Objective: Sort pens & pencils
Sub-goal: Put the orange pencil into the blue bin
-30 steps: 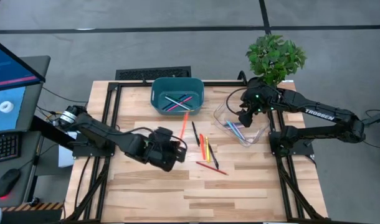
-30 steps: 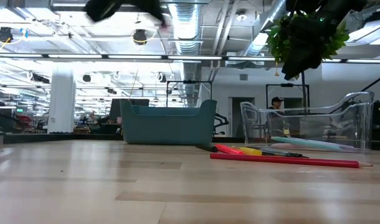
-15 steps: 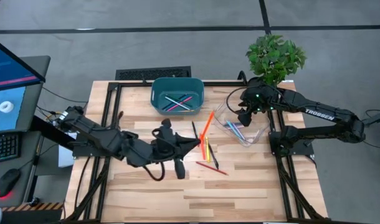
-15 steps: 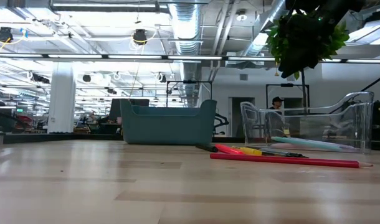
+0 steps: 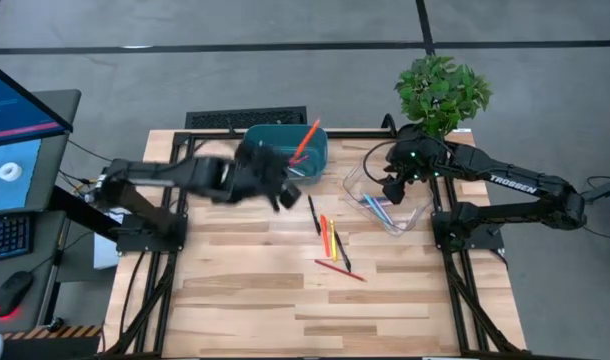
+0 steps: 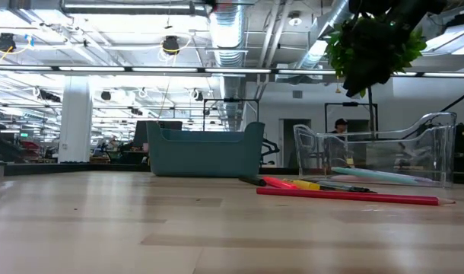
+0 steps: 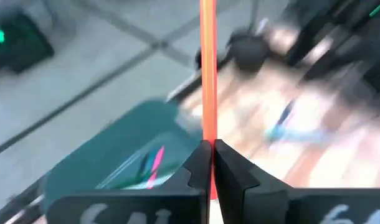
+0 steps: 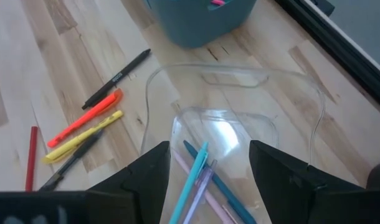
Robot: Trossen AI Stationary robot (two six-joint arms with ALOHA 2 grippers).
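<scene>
— See the left end effector (image 5: 281,178)? Its fingers are pressed together on an orange pencil (image 5: 305,141), pinching it near the lower end so most of the stick pokes out past the tips.

— Yes, and it hangs just over the near rim of the teal bin (image 5: 318,152), with the pencil slanting across the bin's corner. A few pink and pale sticks already lie inside.

— And the other arm?

— The right end effector (image 8: 208,163) hovers above the clear tray (image 8: 296,81), fingers spread and holding nothing. Teal, blue and purple pens (image 8: 199,175) lie in the tray right under it.

— What's left on the bench (image 5: 245,300)?

— A small cluster between bin and tray: two black pens (image 5: 312,214), an orange marker (image 8: 85,118), a yellow one (image 8: 83,137), and a red pencil (image 5: 340,270) a little nearer the front edge.

— Where could this go wrong, do you think?

— The grip is low on a long thin stick. If the fingers let go while it's tilted over the rim, the tip could catch the wall and the pencil could tip out onto the bench or roll away. The wrist view is smeared too, so the arm looks to be moving fast; a release in mid-swing could fling it past the bin.
</scene>
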